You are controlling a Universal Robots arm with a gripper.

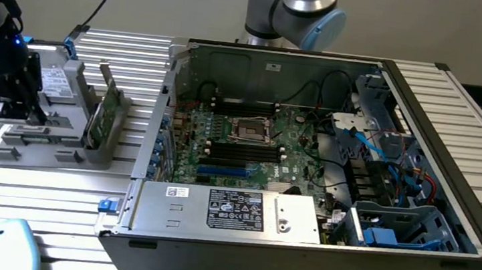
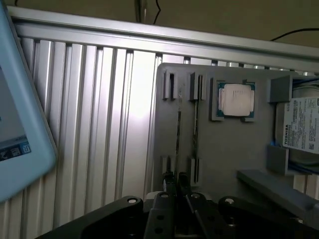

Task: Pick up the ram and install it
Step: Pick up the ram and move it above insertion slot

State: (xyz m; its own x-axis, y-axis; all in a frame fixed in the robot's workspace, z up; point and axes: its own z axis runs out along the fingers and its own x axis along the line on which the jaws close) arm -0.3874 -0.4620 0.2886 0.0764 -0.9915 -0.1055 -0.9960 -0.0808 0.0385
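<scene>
Tool [image 1: 13, 101] hangs at the exterior view's left edge, over the outer side of the grey holder tray [image 1: 43, 144] on the slatted surface [image 1: 29, 187]. In the wrist view the tool [image 2: 176, 180] is narrow, with a slim gap between the fingertips and the ram held there. Another board [image 1: 104, 110] stands on edge in the tray's slots on the side nearest the open computer case [image 1: 301, 249], apart from the tool. The wrist view shows the ram [image 2: 178, 134] edge-on beside the processor [image 2: 237, 99] and drive [image 2: 301, 132].
</scene>
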